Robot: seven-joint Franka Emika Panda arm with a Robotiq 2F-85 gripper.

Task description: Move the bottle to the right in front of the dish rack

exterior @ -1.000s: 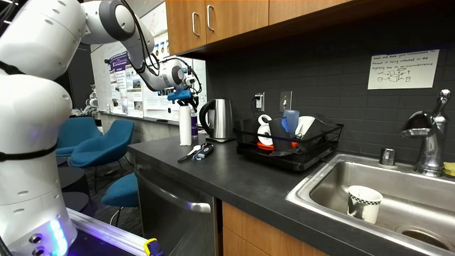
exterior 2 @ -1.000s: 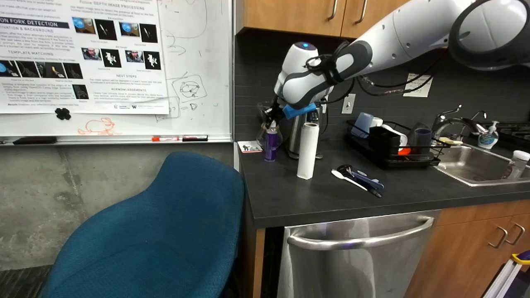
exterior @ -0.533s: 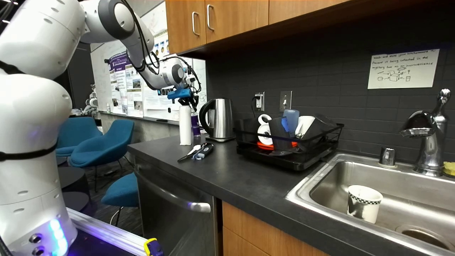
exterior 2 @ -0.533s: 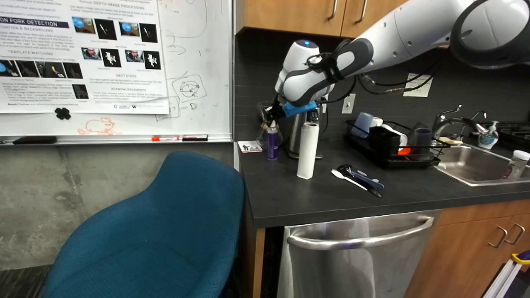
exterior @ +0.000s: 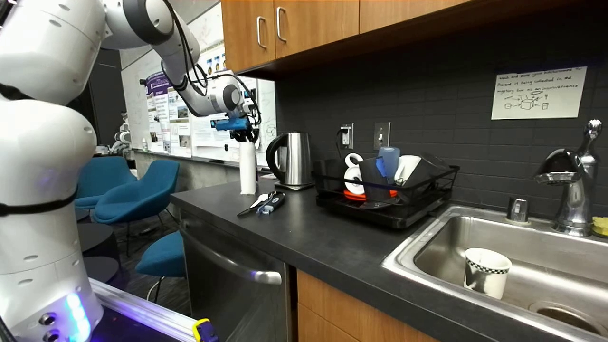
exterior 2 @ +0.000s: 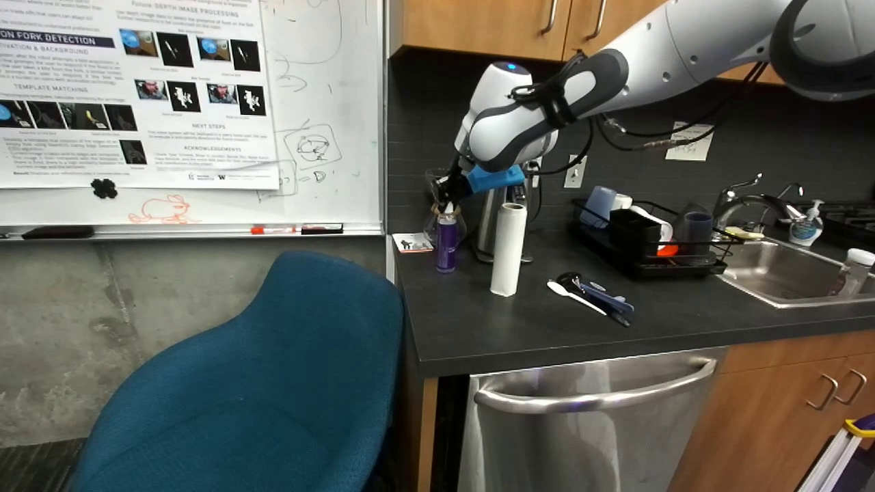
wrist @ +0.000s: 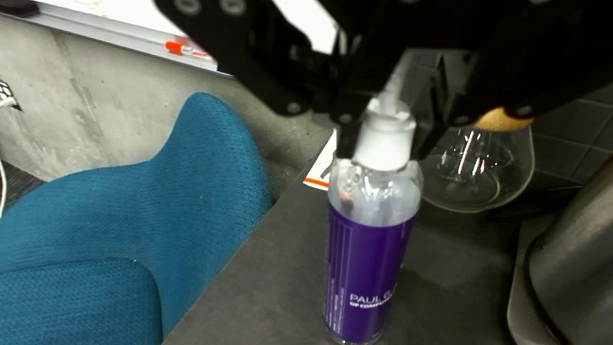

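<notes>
In an exterior view I see the rack (exterior 2: 653, 268) at the right, and in the middle of the frame the gripper (exterior 2: 448, 203) pinches the white top of the bottle (exterior 2: 446, 246), upright and straight under it.

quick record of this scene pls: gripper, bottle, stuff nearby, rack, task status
gripper: closed on the purple-labelled bottle by its white top
bottle: clear above the label, roughly upright; base contact with counter unclear
nearby: glass carafe, electric kettle, upright white roll
dish rack: black, holding a blue cup and other items, between kettle and sink
task status: bottle held, not yet in front of the rack
</notes>
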